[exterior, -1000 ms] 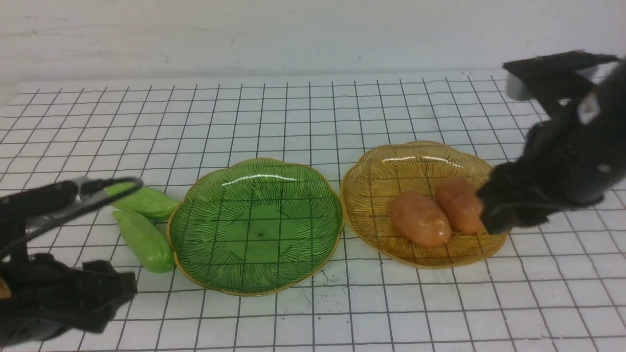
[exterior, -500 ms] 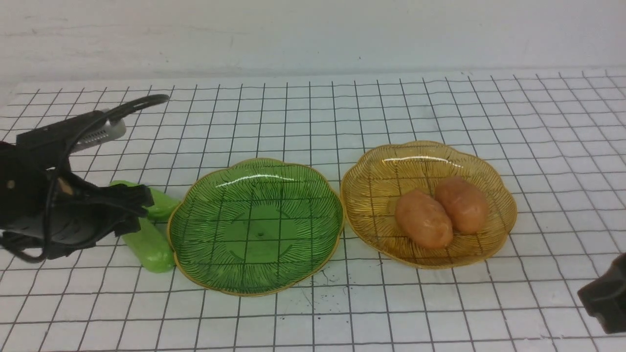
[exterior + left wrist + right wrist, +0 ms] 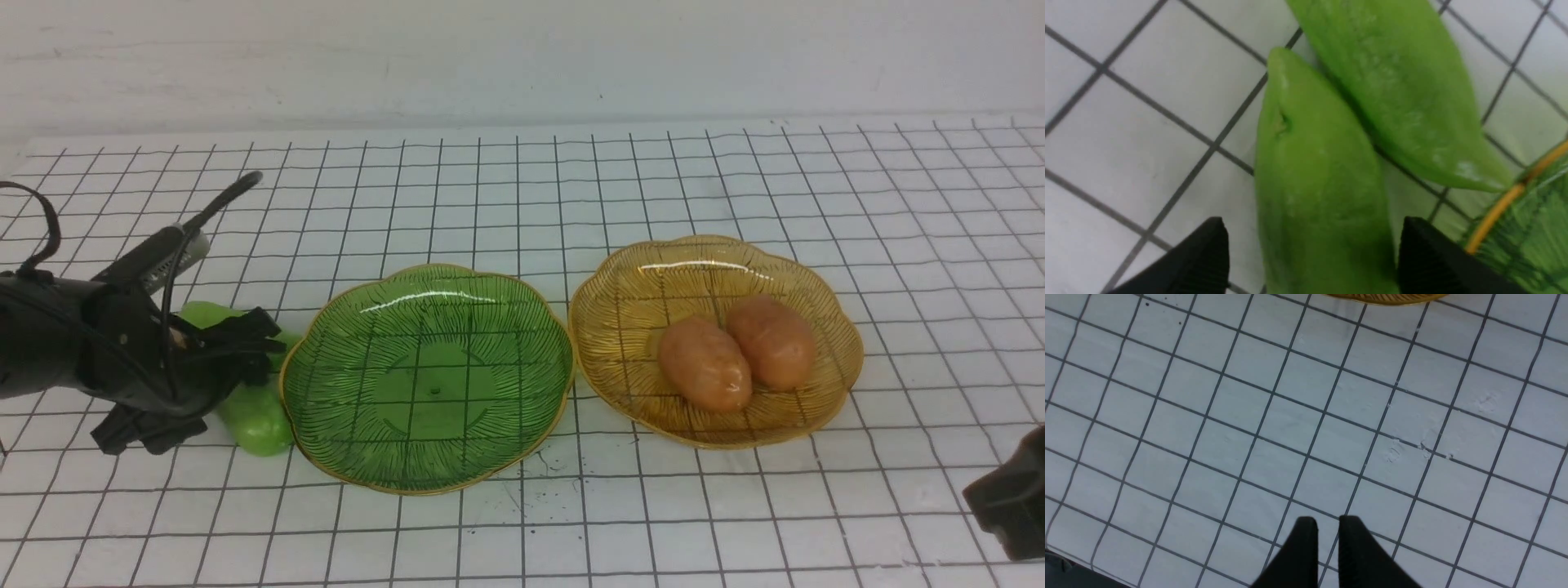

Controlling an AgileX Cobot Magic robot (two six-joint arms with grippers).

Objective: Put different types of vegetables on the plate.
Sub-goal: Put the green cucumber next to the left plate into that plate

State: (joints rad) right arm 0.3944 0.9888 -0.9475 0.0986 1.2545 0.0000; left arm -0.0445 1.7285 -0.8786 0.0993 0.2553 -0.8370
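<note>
Left gripper (image 3: 1312,265) — jaws spread astride the nearer green cucumber piece (image 3: 1314,196), not pinching | piece lies by the worktop's left edge, just beside the green plate (image 3: 424,392), against the second green piece (image 3: 1392,90) | long axis runs between the fingers (image 3: 1204,261) — closing would squeeze its width | left arm nearer

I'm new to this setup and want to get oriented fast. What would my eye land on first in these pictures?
Two ribbed glass plates sit side by side mid-table: the green plate holds nothing, while the amber plate to its right holds two potatoes. At the green plate's left edge, the left pincer stands open astride one cucumber, with a second cucumber close beside it.
</note>
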